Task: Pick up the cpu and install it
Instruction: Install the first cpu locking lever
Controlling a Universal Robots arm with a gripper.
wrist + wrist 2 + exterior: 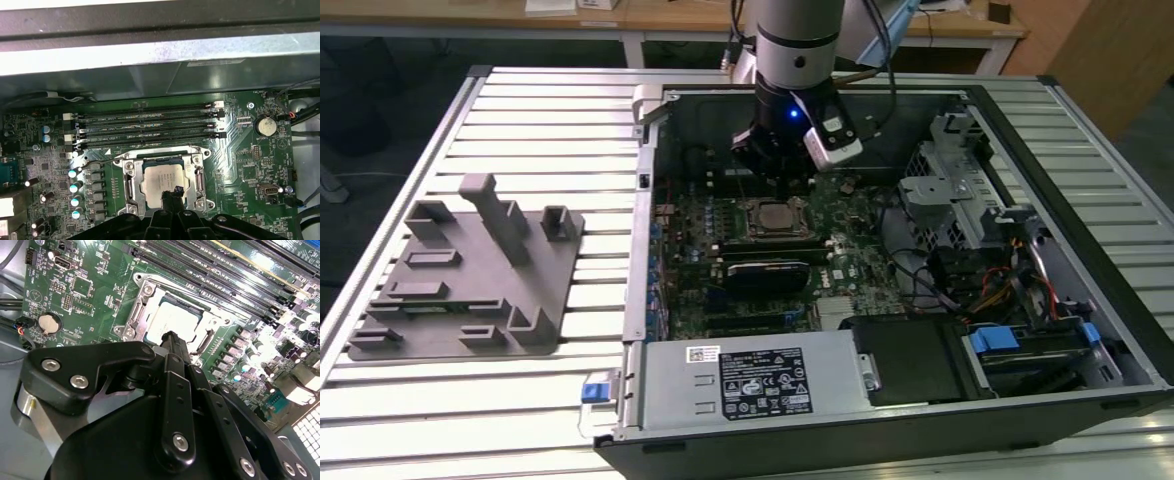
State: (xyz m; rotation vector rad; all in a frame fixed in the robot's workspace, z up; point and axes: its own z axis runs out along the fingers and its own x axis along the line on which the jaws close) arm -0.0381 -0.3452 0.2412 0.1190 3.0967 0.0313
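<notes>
Sitting flat in the socket [131, 183] on the motherboard of the open computer case [881, 442], the cpu [161, 179] lies silver face up, its sides square with the frame (no long axis). The gripper [173, 193] hangs over one edge, fingertips pinched together and holding nothing. Memory slots [145, 125] run just beside the socket.

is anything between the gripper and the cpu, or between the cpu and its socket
Nothing visible. The shiny silver square cpu lies inside the metal-framed socket on the green motherboard. The black gripper hangs right over the cpu's edge, with no cable or part between them.
</notes>
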